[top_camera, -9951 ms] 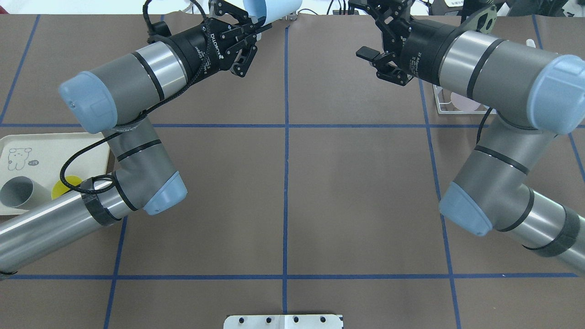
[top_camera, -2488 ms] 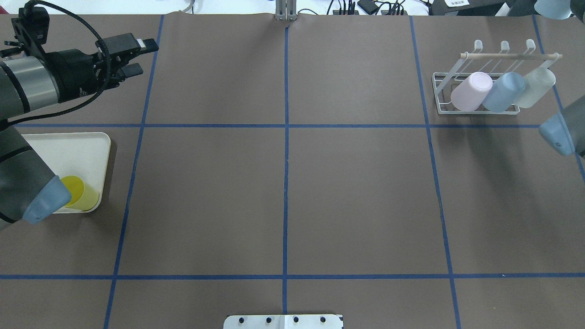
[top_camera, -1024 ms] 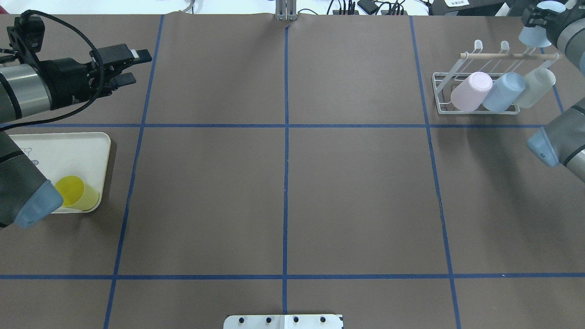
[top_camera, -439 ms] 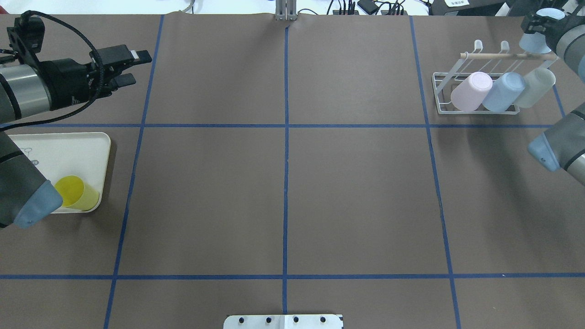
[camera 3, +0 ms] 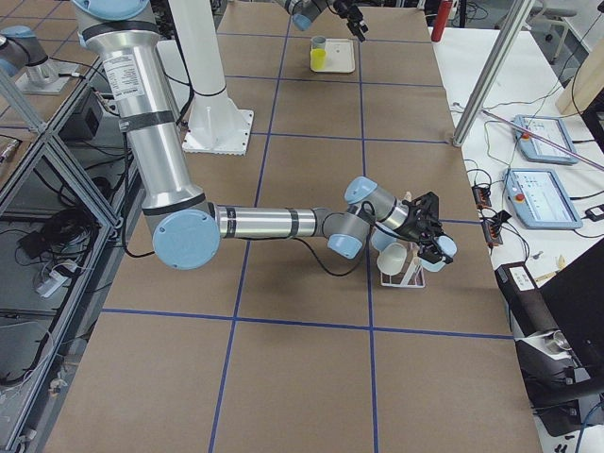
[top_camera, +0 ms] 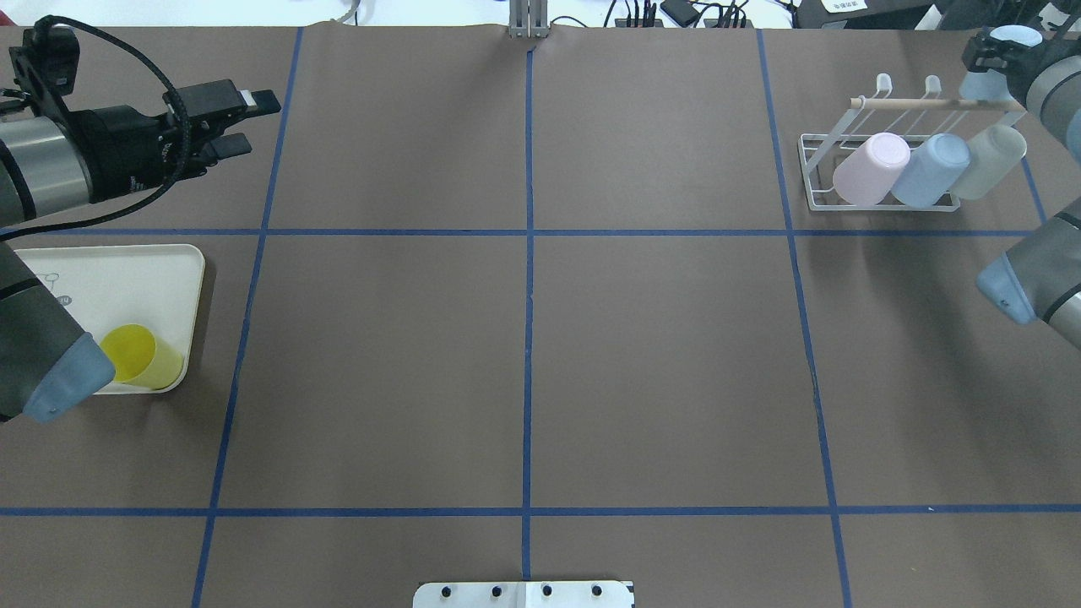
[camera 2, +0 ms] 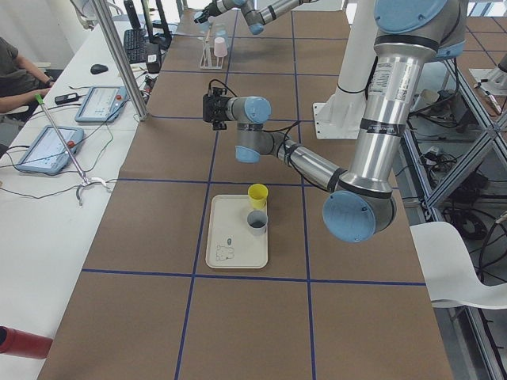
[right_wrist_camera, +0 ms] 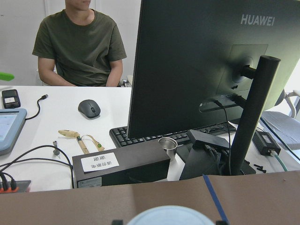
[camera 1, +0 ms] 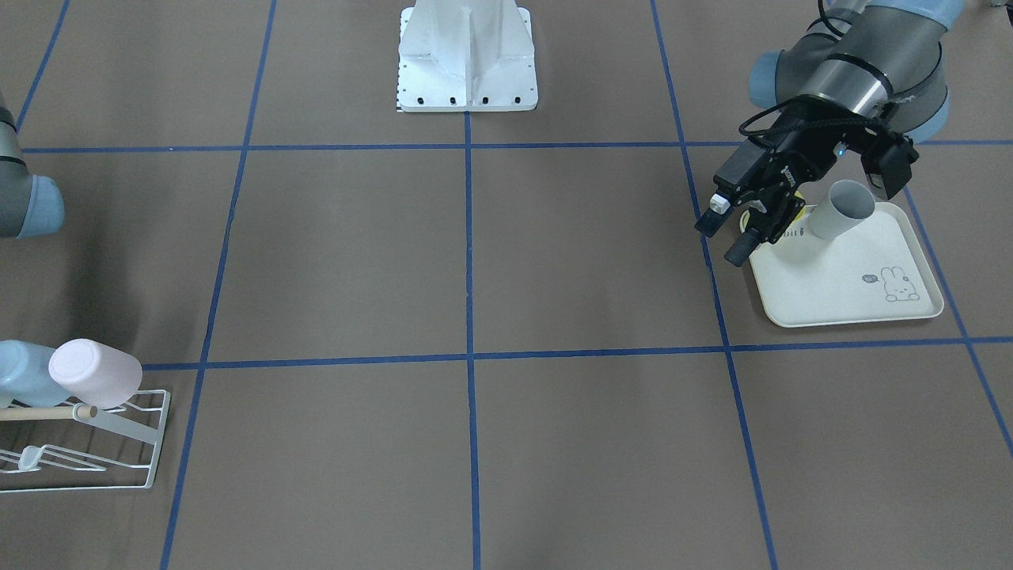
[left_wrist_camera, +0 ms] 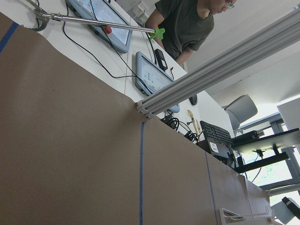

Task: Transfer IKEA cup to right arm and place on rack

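Note:
My right gripper (top_camera: 996, 55) is shut on a light blue cup (top_camera: 980, 84) and holds it just above the right end of the wooden rod of the white wire rack (top_camera: 878, 203). The cup's rim shows at the bottom of the right wrist view (right_wrist_camera: 171, 215). On the rack sit a pink cup (top_camera: 870, 169), a blue cup (top_camera: 929, 169) and a pale translucent cup (top_camera: 992, 160). My left gripper (top_camera: 253, 124) is open and empty, above the table at the far left. In the front view it (camera 1: 722, 240) hangs by the tray's edge.
A cream rabbit-print tray (camera 1: 855, 293) holds a grey cup (camera 1: 843, 207) and a yellow cup (top_camera: 139, 359), both standing upright. My left arm hides the grey cup in the overhead view. The robot's base plate (camera 1: 467, 79) stands at the near middle. Operators' desks line the table's far edge.
Ten seconds ago my left gripper held the light blue cup at the far middle. Now my right gripper holds it at the rack; it barely moved in the last second. The left arm has withdrawn.

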`<state>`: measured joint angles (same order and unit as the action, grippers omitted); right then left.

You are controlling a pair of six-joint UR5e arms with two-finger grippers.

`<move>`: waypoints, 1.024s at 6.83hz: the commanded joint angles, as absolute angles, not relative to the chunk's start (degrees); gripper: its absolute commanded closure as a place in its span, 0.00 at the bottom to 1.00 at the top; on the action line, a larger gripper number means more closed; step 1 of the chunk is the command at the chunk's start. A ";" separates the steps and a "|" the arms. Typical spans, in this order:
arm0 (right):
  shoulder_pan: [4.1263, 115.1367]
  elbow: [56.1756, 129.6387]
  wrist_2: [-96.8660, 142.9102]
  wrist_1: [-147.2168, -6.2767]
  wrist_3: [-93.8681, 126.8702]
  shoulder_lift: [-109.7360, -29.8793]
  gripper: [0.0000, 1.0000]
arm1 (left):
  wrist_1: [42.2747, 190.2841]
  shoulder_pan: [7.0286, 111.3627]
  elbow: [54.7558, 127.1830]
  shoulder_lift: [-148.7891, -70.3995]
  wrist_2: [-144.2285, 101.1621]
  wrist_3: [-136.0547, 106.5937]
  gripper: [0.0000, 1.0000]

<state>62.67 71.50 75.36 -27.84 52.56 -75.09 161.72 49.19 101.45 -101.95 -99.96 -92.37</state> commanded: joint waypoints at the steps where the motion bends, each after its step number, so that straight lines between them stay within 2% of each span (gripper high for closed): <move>1: 62.49 71.54 75.32 -28.04 52.38 -75.15 0.35 | 161.54 49.39 101.51 -101.95 -100.02 -92.37 0.00; 2: 61.79 71.37 75.24 -27.95 51.08 -75.23 0.01 | 161.54 49.39 101.51 -102.04 -100.28 -92.37 0.00; 7: 65.28 72.68 79.07 -23.48 50.54 -74.80 0.00 | 161.37 51.57 101.78 -102.04 -103.51 -92.37 0.00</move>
